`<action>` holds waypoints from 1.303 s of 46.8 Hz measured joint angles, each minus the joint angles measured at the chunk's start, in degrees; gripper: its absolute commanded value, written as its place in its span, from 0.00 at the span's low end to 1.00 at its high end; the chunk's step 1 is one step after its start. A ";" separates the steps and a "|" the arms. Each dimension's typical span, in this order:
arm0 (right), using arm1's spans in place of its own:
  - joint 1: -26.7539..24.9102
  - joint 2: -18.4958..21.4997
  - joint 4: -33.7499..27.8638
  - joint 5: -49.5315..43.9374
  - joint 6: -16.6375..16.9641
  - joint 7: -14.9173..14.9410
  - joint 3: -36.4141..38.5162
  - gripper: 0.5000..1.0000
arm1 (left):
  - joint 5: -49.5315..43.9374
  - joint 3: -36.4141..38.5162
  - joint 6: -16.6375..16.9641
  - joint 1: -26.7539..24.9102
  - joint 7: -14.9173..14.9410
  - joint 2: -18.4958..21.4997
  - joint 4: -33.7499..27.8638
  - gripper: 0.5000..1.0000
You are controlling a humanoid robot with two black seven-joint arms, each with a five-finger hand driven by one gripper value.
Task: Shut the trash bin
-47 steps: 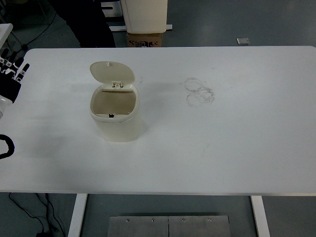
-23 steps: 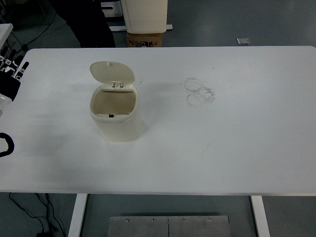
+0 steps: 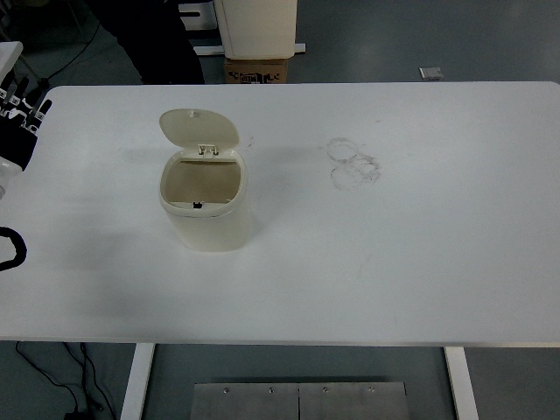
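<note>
1. Head view: the trash bin (image 3: 205, 203) is seen left of centre on the counter (image 3: 420, 262), its lid (image 3: 199, 129) raised at the far side.
2. The left hand (image 3: 17, 122), fingers seemingly spread and empty, is placed at the left edge, well apart; the bin lies to its right.

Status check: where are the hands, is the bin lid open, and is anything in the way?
Left hand at table's left edge, fingers spread, holding nothing; right hand out of view. Trash bin upright, lid open, tipped back. Nothing between hand and bin.
</note>
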 measured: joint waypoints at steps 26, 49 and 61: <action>0.00 0.00 0.00 0.01 0.00 -0.01 0.00 0.98 | 0.02 0.41 -0.06 -2.11 0.06 0.82 -0.53 1.00; 0.00 0.00 0.00 -0.01 0.00 0.02 0.00 0.98 | -0.04 4.31 1.88 -3.22 0.12 2.17 -6.59 1.00; 0.00 0.00 0.00 0.00 0.00 0.00 0.00 0.98 | 0.14 7.29 1.87 -3.71 0.28 5.96 -8.84 1.00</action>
